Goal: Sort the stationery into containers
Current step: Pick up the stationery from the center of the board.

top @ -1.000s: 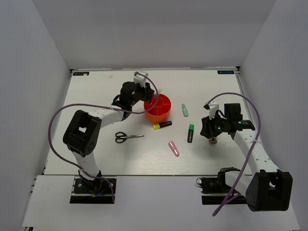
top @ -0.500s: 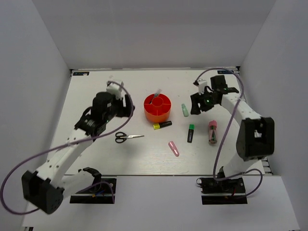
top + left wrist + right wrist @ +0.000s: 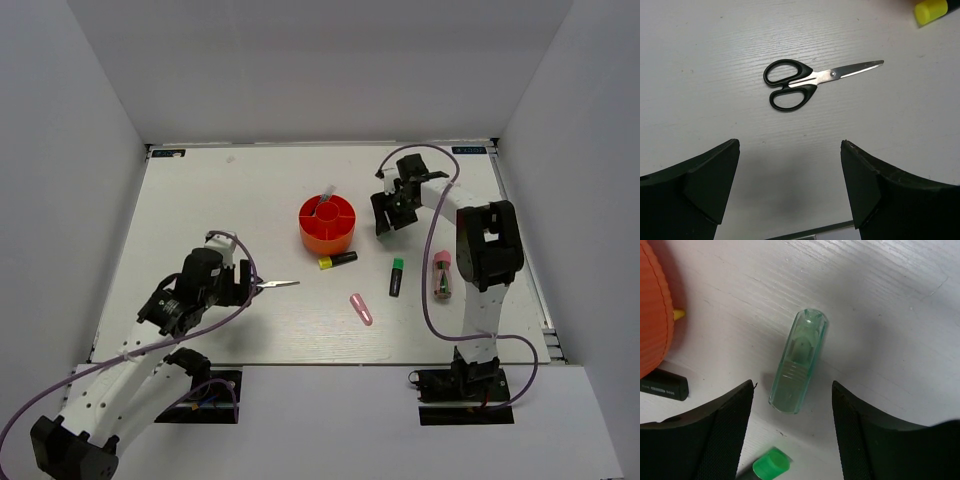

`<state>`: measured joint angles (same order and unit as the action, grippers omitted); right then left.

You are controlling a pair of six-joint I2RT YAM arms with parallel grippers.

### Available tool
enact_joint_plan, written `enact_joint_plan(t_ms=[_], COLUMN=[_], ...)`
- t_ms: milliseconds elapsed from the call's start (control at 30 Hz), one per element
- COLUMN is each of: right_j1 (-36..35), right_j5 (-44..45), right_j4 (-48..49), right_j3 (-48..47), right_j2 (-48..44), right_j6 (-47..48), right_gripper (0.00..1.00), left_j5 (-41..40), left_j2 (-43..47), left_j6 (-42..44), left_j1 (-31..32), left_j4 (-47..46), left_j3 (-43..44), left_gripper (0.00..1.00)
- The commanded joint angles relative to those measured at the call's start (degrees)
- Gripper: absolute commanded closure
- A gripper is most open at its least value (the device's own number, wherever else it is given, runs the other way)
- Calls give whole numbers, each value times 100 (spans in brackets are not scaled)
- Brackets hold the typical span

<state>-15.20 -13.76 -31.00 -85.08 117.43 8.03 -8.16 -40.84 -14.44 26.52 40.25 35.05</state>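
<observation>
Fingers of the left gripper (image 3: 248,285) stand wide apart in the top view and hold nothing. They hang over the handles of the black-handled scissors (image 3: 282,284), whose blade pokes out past them toward the right arm's side. The right gripper (image 3: 386,218) is likewise spread and empty, low over the table (image 3: 200,200) just beside the red-orange organizer (image 3: 327,238) (what lies under its fingers is hidden from here). Between the two grippers lie the yellow-capped marker (image 3: 338,260), green-capped marker (image 3: 396,277) and pink highlighter (image 3: 361,309). The pink-capped clear tube (image 3: 441,275) is on the outer side of the right gripper, back toward its base. Left wrist view: both fingers (image 3: 700,185) are apart from the scissors, which lie flat and closed ahead of the gap, untouched; the yellow-capped marker's cap shows far off the right finger. Right wrist view: fingers (image 3: 715,430) flank the near end of the pale green highlighter (image 3: 799,361), which lies flat and touches neither. The organizer wall sits off the left finger, and the green-capped marker's cap is between the fingers, nearer the wrist.
</observation>
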Motion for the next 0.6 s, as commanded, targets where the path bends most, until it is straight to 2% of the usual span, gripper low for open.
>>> enact_joint_plan(t_ms=[0,300,400,433,500,533,567], right_j1=[-184,-747,-809,-800,-774,-756,-730], right_j5=[400,1980,2079,2105,2053,2009,2087], right_j4=[174,297,210,183,52,-19,-142], right_j3=[-132,518,607,633,607,589,580], right_j2=[35,43,61,-26,61,52,44], right_j6=[-83,242,182,181,129,85,67], right_gripper=[34,47,56,63,71,81,86], left_j5=[-71,-107,-106,-80,-45,7,16], left_j2=[207,340,392,410,410,410,401], left_j6=[-6,20,11,11,11,2,-15], left_j1=[-25,-42,-33,-42,-33,-51,-42], left_j4=[168,185,185,185,176,176,168], left_j3=[-103,-103,-121,-104,-130,-121,-138], left_gripper=[8,8,8,8,8,8,8])
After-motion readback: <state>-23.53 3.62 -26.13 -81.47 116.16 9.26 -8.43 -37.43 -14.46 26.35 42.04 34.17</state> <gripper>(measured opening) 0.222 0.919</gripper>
